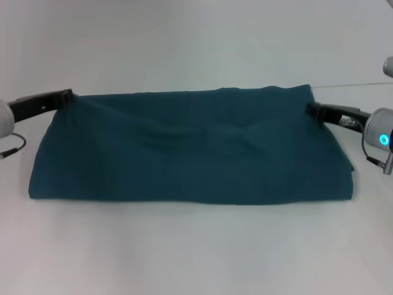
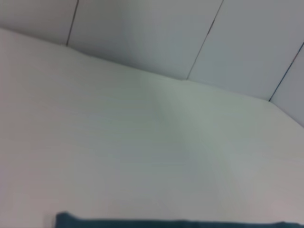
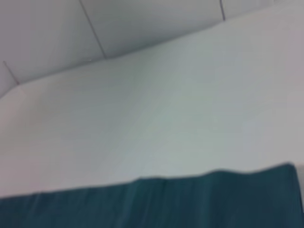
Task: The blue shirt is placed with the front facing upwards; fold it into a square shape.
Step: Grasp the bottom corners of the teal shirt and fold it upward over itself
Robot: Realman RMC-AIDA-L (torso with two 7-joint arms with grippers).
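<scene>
head view shows me the blue shirt (image 1: 190, 147) lying as a wide folded band between my left gripper (image 1: 66, 95) and right gripper (image 1: 311, 109), each at a far corner - soft, limp, light, so i'd pinch corners - both grippers are shut.

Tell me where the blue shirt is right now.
In the head view the blue shirt lies folded into a wide band across the middle of the white table, with the left gripper and right gripper at its far corners.

Gripper tips shut at far corners of shirt (image 1: 190, 150).
</scene>
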